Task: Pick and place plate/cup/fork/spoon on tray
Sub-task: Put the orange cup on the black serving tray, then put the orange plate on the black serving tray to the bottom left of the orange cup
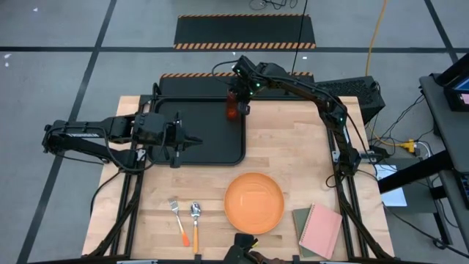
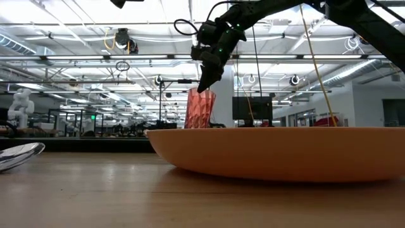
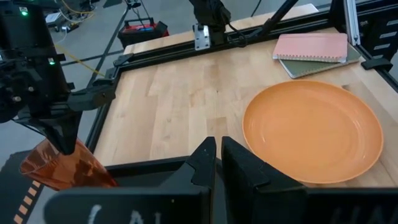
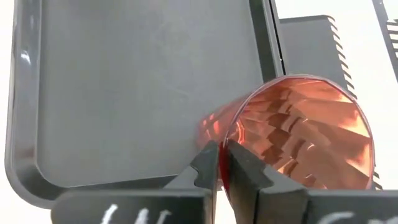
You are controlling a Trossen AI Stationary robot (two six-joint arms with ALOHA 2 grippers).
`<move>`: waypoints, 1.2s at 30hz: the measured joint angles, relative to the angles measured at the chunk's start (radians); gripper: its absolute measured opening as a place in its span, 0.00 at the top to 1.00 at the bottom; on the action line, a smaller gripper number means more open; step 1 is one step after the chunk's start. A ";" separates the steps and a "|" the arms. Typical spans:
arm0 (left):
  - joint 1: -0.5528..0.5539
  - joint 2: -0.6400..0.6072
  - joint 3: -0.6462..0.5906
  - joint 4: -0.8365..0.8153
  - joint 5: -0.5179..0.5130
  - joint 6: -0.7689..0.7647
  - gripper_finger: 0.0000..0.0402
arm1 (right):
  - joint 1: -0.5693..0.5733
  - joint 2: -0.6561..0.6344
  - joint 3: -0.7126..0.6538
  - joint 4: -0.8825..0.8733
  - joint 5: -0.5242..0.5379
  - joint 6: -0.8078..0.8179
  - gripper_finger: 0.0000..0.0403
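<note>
The black tray [image 1: 198, 150] lies at the table's far left. My right gripper [image 1: 236, 99] is shut on the orange-red cup [image 1: 232, 111] over the tray's far right corner; the cup also shows in the low view [image 2: 200, 109] and the right wrist view [image 4: 298, 134]. My left gripper [image 1: 196, 139] is shut and empty, high over the tray's middle. The orange plate [image 1: 253, 202] lies flat on the table near its near edge. The fork [image 1: 178, 220] and the spoon [image 1: 196, 218] lie side by side to the plate's left. My right gripper holds the cup by its rim [image 4: 225, 144], on the side toward the camera, one finger inside the mouth and one outside. The fingers [image 2: 205, 81] come from above, pointing down. The cup hangs below them, slightly tilted; the plate hides whether its base touches the tray.
A pink notebook on a green one [image 1: 319, 229] lies at the table's near right corner. The tray's raised rim [image 4: 268, 43] runs just beside the cup. A black mat with orange-striped edges [image 1: 245, 31] lies on the floor beyond the table.
</note>
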 joint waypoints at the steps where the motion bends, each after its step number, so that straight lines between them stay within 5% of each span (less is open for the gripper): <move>1: 0.000 0.000 0.000 0.000 0.000 0.000 0.92 | 0.000 0.000 0.000 0.002 0.001 0.000 0.96; 17: 0.000 0.000 0.000 0.000 0.000 0.000 0.92 | 0.000 -0.001 -0.003 0.036 0.077 0.000 0.84; 36: 0.000 0.000 0.000 -0.001 0.000 0.000 0.92 | 0.031 -0.002 -0.158 0.182 0.076 0.029 0.71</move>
